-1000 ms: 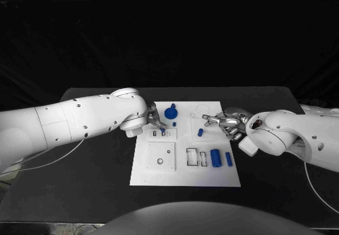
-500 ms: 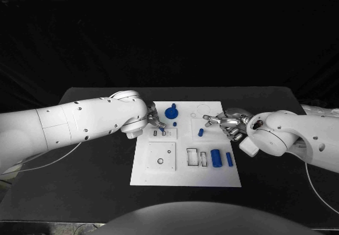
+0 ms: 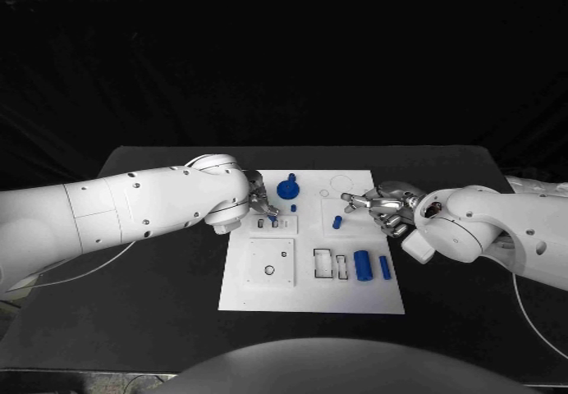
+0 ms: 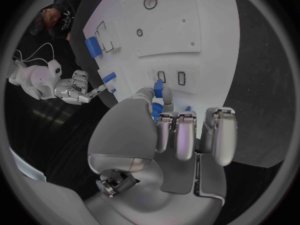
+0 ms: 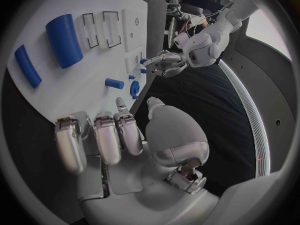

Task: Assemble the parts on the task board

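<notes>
board [image 3: 311,287]: white plate in the middle of the table [image 3: 142,312]; all places below are given relative to it.
near parts: a thick cylinder [image 3: 362,265] and a thin bar [image 3: 385,267] lie on the near right part of the board, side by side, both with the long axis running from near to far. Next to them, toward the board's middle, are two empty rectangular slots [image 3: 322,263].
left hand [image 3: 263,205]: over the left part of the board, past the middle. It pinches a small peg [image 4: 159,88] between thumb and one finger; the other fingers are curled beside it.
peg axis: in the left wrist view the peg points out from the fingertips toward the board, to two small slots [image 4: 161,76] just ahead of it. My judgement: the coming move is to lower the peg into one of these slots, so its long axis must meet the board square; which slot, I cannot tell.
right hand [image 3: 381,208]: at the right edge of the board, fingers half curled with one stretched toward the middle; it holds nothing that I can see.
loose pin [image 3: 336,222]: lies just beside the right hand's fingertips, on the board's side of them; long axis near to far, a little tilted. The right hand is much nearer to it than the left.
far part: a round knob [image 3: 286,190] stands on the far part of the board, beyond the left hand.
</notes>
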Robot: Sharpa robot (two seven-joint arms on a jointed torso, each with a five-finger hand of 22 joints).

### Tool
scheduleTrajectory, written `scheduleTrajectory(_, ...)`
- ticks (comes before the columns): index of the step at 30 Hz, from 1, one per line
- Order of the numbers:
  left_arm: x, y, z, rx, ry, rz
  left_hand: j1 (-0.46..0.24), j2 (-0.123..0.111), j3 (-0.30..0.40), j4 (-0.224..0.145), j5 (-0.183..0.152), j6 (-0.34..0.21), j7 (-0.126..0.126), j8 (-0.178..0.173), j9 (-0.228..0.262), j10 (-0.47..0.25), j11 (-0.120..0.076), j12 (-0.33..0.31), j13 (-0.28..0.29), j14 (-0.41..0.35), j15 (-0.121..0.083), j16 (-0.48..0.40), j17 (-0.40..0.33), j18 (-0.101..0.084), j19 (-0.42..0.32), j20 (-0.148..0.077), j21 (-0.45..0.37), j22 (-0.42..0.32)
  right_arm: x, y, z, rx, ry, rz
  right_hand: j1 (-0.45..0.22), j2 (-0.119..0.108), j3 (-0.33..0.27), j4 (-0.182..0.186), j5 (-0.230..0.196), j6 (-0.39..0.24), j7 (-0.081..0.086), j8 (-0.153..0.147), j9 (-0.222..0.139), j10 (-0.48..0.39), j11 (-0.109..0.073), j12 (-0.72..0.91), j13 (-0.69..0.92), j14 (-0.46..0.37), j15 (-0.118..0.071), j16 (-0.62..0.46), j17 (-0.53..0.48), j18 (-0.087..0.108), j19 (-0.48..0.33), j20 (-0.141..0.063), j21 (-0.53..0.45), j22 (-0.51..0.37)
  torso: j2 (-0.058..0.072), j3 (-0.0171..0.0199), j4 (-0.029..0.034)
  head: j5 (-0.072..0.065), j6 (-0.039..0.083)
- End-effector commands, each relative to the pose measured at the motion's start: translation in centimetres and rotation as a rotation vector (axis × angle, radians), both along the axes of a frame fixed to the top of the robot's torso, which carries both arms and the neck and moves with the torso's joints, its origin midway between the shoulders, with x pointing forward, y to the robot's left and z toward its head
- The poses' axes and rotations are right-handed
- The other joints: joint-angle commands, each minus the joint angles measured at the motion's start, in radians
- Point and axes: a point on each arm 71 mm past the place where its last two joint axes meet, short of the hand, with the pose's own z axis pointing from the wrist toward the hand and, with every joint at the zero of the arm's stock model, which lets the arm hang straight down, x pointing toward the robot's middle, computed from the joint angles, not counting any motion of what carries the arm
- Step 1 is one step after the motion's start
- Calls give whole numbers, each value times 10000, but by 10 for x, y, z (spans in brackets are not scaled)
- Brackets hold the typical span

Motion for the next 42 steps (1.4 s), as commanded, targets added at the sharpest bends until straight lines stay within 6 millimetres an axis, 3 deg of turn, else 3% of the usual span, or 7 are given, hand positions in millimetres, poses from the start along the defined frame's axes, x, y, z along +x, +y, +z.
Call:
scheduleTrajectory(1,-1,-2,0,51,-61,-114,23,-13,16,23,43,146,-56,69,17,1040,-82,24,2633,1078,-48,25,2633,-74,1052,-70,24,2634,-1,1,0,39,23,178,85,29,-60,-2,20,-58,330,44,14,1049,56,28,2635,1042,41,41,2633,-142,1047,35,45,2635,-4,5,10,0,0)
scheduleTrajectory(25,-2,-5,-3,208,346,-413,7,3,34,22,47,154,-59,64,14,1040,-80,24,2633,1078,-49,25,2633,-74,1052,-71,24,2634,-1,3,-1,45,24,189,90,31,-62,-1,25,-60,331,45,14,1049,56,28,2635,1042,42,41,2633,-142,1047,35,45,2635,-13,6,-11,104,0)
scheduleTrajectory(42,-2,-6,-4,299,482,-492,5,4,37,22,46,154,-59,63,14,1040,-80,24,2633,1078,-50,25,2633,-74,1052,-71,24,2634,0,3,-1,42,21,176,98,33,-66,0,33,-63,332,47,14,1049,57,28,2635,1042,43,41,2633,-142,1047,36,45,2635,-7,7,2,73,0)
